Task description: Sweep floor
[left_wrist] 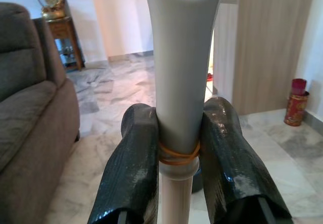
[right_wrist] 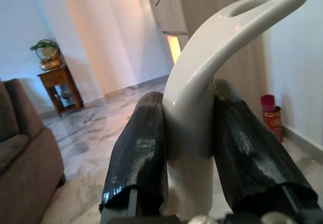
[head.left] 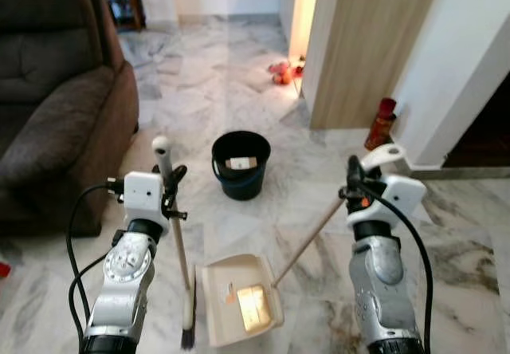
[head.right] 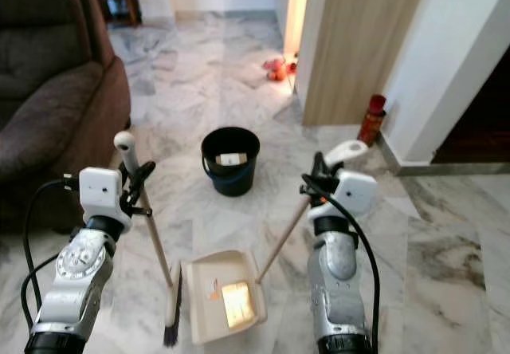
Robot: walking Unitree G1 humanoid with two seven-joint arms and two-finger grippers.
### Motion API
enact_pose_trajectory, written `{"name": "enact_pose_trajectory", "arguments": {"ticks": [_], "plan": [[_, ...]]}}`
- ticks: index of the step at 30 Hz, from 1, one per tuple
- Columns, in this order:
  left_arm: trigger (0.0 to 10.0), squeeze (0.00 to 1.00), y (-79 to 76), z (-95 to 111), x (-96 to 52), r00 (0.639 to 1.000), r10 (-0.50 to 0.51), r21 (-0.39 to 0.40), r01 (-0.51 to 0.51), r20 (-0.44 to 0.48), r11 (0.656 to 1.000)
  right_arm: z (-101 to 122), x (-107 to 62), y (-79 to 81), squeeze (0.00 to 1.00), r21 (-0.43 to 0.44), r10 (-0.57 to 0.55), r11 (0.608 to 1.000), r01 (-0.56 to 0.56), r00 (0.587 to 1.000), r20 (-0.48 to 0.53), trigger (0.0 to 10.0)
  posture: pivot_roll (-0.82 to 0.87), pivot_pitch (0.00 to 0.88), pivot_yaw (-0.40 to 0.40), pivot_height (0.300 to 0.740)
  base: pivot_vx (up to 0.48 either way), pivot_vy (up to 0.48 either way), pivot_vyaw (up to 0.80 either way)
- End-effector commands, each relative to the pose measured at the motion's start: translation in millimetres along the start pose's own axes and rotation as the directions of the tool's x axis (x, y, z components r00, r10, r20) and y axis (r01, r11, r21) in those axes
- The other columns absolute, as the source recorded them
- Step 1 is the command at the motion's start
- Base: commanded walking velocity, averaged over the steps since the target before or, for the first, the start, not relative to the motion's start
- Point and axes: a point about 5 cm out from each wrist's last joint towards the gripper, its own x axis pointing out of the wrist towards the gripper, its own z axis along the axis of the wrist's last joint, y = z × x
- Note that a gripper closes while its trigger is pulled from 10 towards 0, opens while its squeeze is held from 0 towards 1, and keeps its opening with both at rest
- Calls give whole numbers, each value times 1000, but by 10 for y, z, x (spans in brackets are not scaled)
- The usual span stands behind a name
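My left gripper [head.left: 169, 180] is shut on the grey top of a broom handle [head.left: 178, 238]; its dark bristles [head.left: 188, 336] rest on the marble floor beside the dustpan. In the left wrist view the black fingers [left_wrist: 132, 168] clamp the grey handle [left_wrist: 180, 77]. My right gripper [head.left: 354, 177] is shut on the white curved grip of the dustpan handle [head.left: 309, 238], which slants down to the cream dustpan [head.left: 237, 300] lying on the floor between my arms. A yellowish piece [head.left: 253, 306] lies in the pan. In the right wrist view the fingers [right_wrist: 139, 148] pinch the white grip [right_wrist: 194, 103].
A black bucket [head.left: 240, 164] with a small item inside stands just ahead. A brown sofa [head.left: 56, 91] fills the left. A wooden cabinet [head.left: 362, 43] and a red canister [head.left: 380, 123] stand at right. Red toys [head.left: 280, 72] lie farther off.
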Motion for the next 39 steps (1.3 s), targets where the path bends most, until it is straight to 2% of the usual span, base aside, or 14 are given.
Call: {"name": "enact_pose_trajectory", "arguments": {"ticks": [1, 5, 13, 27, 31, 39], "plan": [[10000, 0, 0, 115, 42, 999, 0, 15, 0, 45, 1000, 113, 52, 16, 0, 11, 7, 1000, -8, 999, 54, 10000, 44, 12, 20, 740, 259, 0, 0], [10000, 0, 1, 113, 40, 999, -2, 15, 1, 44, 1000, 118, 50, 43, 0, -4, 33, 999, -33, 998, 57, 10000, 44, 12, 20, 740, 257, 0, 0], [10000, 0, -6, 113, 42, 999, -6, 20, 6, 44, 1000, 123, 49, 72, 0, 5, 54, 999, -54, 997, 57, 10000, 44, 13, 18, 740, 260, 0, 577], [10000, 0, -15, 114, 52, 999, -9, 24, 8, 46, 1000, 130, 59, 103, 0, -4, 83, 997, -83, 995, 58, 10000, 47, 9, 14, 740, 260, 0, 104], [10000, 0, -12, 117, 52, 999, -7, 23, 6, 47, 1000, 126, 65, 103, 0, 23, 73, 997, -75, 996, 53, 10000, 48, 8, 14, 740, 259, 0, 266], [10000, 0, -11, 117, 51, 999, -8, 21, 7, 47, 1000, 134, 66, 95, 0, 23, 71, 997, -72, 996, 59, 10000, 48, 8, 14, 740, 267, 0, 0]]}}
